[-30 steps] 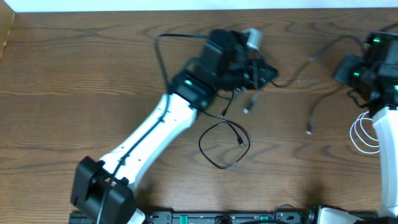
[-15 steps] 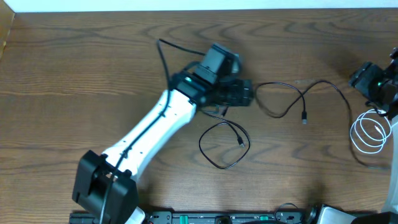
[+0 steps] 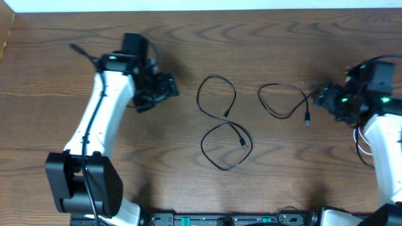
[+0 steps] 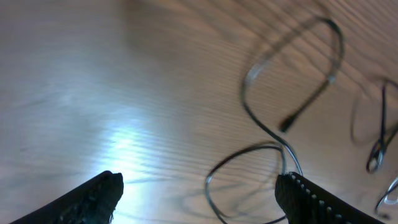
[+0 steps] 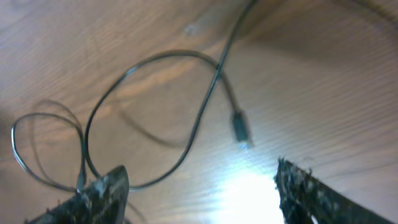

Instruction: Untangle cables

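three cables lie on the wooden desk (image 3: 56, 69) in the overhead view: a looped black cable (image 3: 225, 119) in the middle, twisted into a figure of eight with one loop above the other; a second black cable (image 3: 282, 100) just to its right and apart from it, curled into an open loop with a plug end hanging down; and a white cable (image 3: 358, 139) at the far right, mostly hidden by the right arm (image 3: 384, 147). the left arm (image 3: 100, 119) reaches up the left side of the desk, and the left pincer (image 3: 164, 89) sits well left of the looped black cable, touching no cable. the right pincer (image 3: 319, 97) points left, over the middle of the second black cable; contact cannot be told from above. in the left wrist view, much blurred, the left pincer (image 4: 199, 183) is released, its two fingers (image 4: 99, 196) wide apart over bare wood with nothing gripped, and the looped black cable (image 4: 264, 127) curves across the desk ahead of it. in the right wrist view the right pincer (image 5: 202, 169) is likewise released, its fingers (image 5: 305, 190) spread and empty, with the second black cable (image 5: 205, 106) and its small plug lying flat on the desk in front of them, and more thin loops at the left edge.
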You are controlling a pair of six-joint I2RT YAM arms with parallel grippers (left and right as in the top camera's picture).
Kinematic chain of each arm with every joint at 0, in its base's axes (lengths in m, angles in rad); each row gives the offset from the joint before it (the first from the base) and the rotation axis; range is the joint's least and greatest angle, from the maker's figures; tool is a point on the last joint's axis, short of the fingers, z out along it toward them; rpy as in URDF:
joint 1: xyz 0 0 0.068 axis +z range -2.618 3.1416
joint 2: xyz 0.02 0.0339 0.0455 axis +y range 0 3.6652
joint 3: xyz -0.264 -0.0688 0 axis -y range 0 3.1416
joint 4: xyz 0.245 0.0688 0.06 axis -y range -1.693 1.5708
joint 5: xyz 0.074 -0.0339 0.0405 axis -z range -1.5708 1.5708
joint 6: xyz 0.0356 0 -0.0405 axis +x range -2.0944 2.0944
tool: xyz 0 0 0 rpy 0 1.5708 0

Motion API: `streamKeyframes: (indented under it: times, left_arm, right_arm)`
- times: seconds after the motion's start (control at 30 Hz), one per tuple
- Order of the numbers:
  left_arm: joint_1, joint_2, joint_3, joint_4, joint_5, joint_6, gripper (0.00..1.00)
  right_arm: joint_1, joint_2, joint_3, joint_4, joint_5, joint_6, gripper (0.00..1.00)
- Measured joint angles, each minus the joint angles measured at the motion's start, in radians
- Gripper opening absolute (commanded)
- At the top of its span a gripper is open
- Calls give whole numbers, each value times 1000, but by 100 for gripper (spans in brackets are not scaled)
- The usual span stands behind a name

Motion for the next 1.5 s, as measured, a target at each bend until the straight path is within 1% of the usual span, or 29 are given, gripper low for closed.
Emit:
streamKeyframes:
  times: [0.13,0.27,0.3,0.4,0.5,0.7,0.8,0.83,0.9,1.0,1.1,1.13,1.27,1.33,1.4,1.43,1.5]
  left_arm:
    - [71,0,0,-39,-1,4,84]
    - [90,0,0,-46,-1,8,84]
    - [89,0,0,-47,-1,10,84]
    - [88,0,0,-48,0,11,84]
    - [89,0,0,-48,0,11,84]
    - [89,0,0,-49,-1,11,84]
    - [89,0,0,-48,-1,11,84]
    - [89,0,0,-48,0,11,84]
    - [89,0,0,-48,-1,11,84]
    - [89,0,0,-51,0,11,84]
    - [89,0,0,-60,0,11,84]
    - [89,0,0,-61,0,11,84]
    - [89,0,0,-61,0,11,84]
    - [89,0,0,-61,0,11,84]
    - [89,0,0,-62,0,11,84]
    - [89,0,0,-62,0,11,84]
    - [88,0,0,-63,-1,11,84]
  right_arm:
    - [69,0,-105,79,-17,83,75]
    - [110,0,-200,179,-23,220,76]
    - [123,0,-230,227,-24,269,75]
    - [162,0,-307,347,-26,388,65]
    - [201,1,-370,446,-28,492,59]
    - [264,16,-448,555,-2,665,59]
    - [292,60,-458,600,14,716,58]
    - [302,79,-459,627,16,730,56]
    - [321,116,-460,685,21,745,51]
    - [348,161,-462,782,23,765,38]
    - [360,188,-463,858,27,776,2]
    - [361,193,-463,867,31,777,1]
    - [360,200,-463,870,56,756,1]
    - [360,200,-463,871,71,702,1]
    - [357,200,-463,871,87,588,1]
    - [355,200,-462,868,89,554,1]
    - [340,200,-452,820,95,454,1]
